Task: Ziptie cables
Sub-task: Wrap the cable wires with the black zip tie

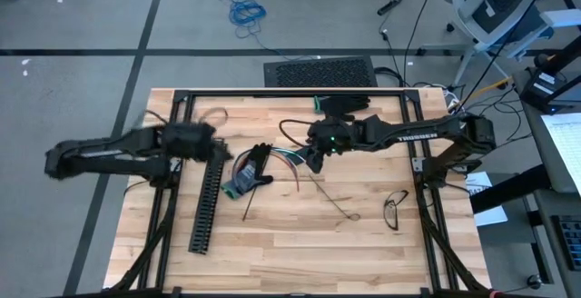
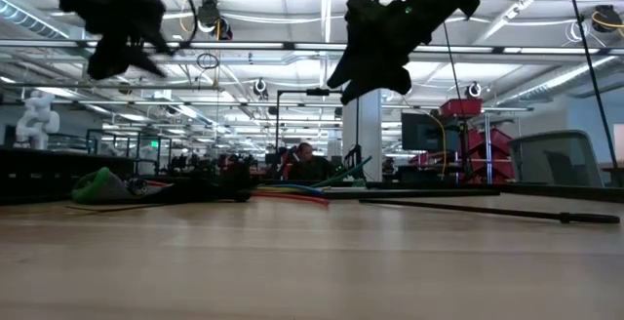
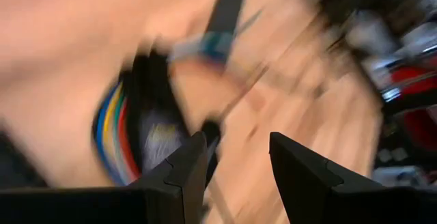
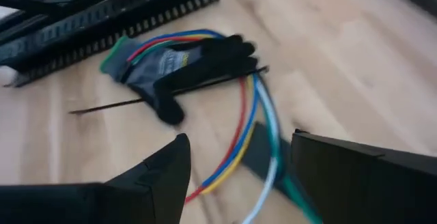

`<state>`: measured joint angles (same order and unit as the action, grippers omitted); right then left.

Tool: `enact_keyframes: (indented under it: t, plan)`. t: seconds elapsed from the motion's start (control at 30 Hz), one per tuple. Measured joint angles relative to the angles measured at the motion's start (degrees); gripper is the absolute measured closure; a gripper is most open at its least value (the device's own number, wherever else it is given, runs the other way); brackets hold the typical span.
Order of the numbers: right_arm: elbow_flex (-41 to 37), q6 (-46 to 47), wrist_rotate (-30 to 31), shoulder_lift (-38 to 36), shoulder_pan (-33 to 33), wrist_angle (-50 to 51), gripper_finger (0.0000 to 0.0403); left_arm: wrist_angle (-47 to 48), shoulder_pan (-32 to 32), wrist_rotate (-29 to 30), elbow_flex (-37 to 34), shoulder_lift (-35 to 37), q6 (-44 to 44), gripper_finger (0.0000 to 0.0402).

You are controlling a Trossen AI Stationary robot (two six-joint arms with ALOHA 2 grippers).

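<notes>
Right gripper [image 1: 315, 159] hangs above the wooden table [image 1: 300, 243], near its middle, with its two dark fingers [image 4: 160, 176] spread wide and nothing between them. Just below and ahead of it lie the cables [image 4: 249, 125], a loose run of red, blue, yellow and white wires on the tabletop. They curve round the cuff of a black glove [image 4: 184, 70] that lies flat just beyond the gripper. A thin black ziptie [image 4: 164, 94] lies across the glove. Past the glove, farther from the gripper, a long black slotted channel [image 4: 102, 26] rests on the wood. Left gripper [image 3: 235, 173] is raised on the far side of the glove and channel, its fingers partly apart and holding nothing. A pair of glasses [image 1: 394, 209] lies on the table behind the right gripper, well apart from the cables.
</notes>
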<state>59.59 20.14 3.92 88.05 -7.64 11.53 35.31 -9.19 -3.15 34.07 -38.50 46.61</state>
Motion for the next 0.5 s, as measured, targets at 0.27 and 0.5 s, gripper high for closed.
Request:
enact_keyframes:
  t: [0.27,0.5]
  plan:
    - [1.7,-2.9,-11.4,1.8,-4.0,-0.7,0.0167,1.0,13.8,11.7,-2.6,-3.9,7.1,0.0246]
    - [2.0,-4.6,-10.9,4.0,-4.4,-3.9,0.0167,1.8,15.4,13.3,-2.0,-5.1,7.1,0.0246]
